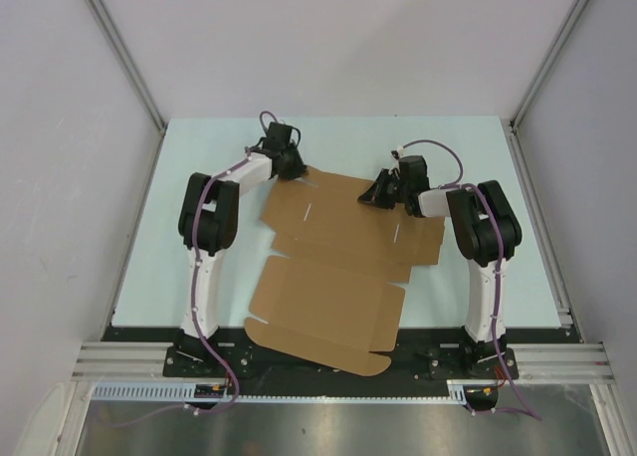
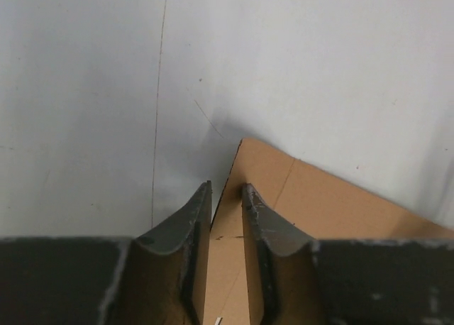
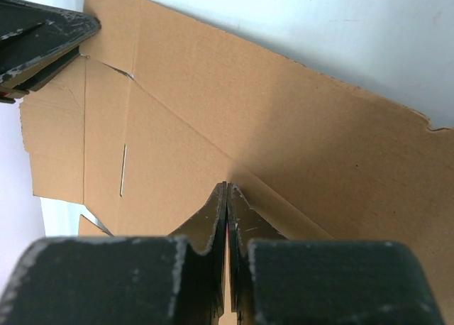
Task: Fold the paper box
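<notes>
The paper box (image 1: 328,267) lies as a flat, unfolded sheet on the tabletop (image 1: 478,167), between the two arms. The step in hand is judged to be the raising of the far panel along its crease. For a clean fold, the far left corner is to be seated fully between the jaws of the left tool (image 2: 227,191) before any lift. The sheet is to be pinned by the right tool (image 3: 227,186) so that it is not dragged across the tabletop. The lift is best made slowly, about the scored line.

The left arm is extended forward and inward, with its tool at the far left corner of the sheet. The jaws stand narrowly apart with the corner edge between them, and a firm clamp is not shown. The right arm is bent inward over the far right part of the sheet. Its tool is fully closed and nothing is held. The tips appear to rest at a crease in the cardboard.
</notes>
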You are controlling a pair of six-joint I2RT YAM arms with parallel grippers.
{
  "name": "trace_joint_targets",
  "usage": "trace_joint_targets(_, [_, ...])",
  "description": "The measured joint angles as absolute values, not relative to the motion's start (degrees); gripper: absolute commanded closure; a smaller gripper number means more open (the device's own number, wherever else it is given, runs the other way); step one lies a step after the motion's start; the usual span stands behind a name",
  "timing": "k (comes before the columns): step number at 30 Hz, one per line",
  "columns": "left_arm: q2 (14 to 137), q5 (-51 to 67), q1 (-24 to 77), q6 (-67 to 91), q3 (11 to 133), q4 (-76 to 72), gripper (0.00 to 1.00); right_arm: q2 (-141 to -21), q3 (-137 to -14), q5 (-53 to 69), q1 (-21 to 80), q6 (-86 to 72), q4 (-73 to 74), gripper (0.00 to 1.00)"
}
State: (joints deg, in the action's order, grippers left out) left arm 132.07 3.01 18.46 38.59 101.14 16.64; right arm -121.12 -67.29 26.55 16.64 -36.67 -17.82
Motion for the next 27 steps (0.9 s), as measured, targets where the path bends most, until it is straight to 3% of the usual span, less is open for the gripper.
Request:
trace_joint_targets(9, [127.0, 5.7, 19.4, 39.5, 95.2, 10.6, 0.81, -121.3, -67.3, 26.7, 16.6, -36.7, -18.2, 1.00])
trace_joint_targets(27, [130.9, 5.5, 26.5, 31.9, 101.1, 13.0, 0.76, -121.4, -67.3, 26.9, 16.5, -36.7, -18.2, 1.00])
